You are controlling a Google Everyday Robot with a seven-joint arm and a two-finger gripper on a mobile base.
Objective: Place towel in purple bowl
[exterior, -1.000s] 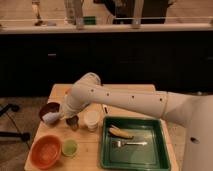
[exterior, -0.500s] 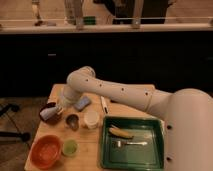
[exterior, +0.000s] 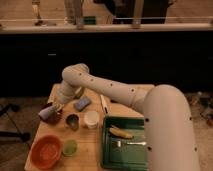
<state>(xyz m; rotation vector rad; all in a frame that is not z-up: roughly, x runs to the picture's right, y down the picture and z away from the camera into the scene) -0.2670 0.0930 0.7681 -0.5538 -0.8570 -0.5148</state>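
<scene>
The purple bowl (exterior: 51, 116) sits at the left edge of the wooden table (exterior: 90, 142). A pale grey-blue patch, the towel (exterior: 44, 114), lies at the bowl's left side, on or over its rim. My gripper (exterior: 54, 107) hangs from the white arm (exterior: 105, 90), directly over the bowl and right at the towel. The gripper's tip is pale and stands out against the bowl. I cannot tell whether the towel is held or rests in the bowl.
A blue sponge (exterior: 82, 104) lies just right of the gripper. A metal cup (exterior: 72, 121) and a white cup (exterior: 91, 119) stand in front. An orange bowl (exterior: 46, 151) and a small green cup (exterior: 69, 147) are front left. A green tray (exterior: 107, 150) holds a banana (exterior: 121, 132) and a fork (exterior: 131, 143).
The arm's elbow has swung up and back, and the gripper has moved left, from beside the bowl to over it. The other things have not moved.
</scene>
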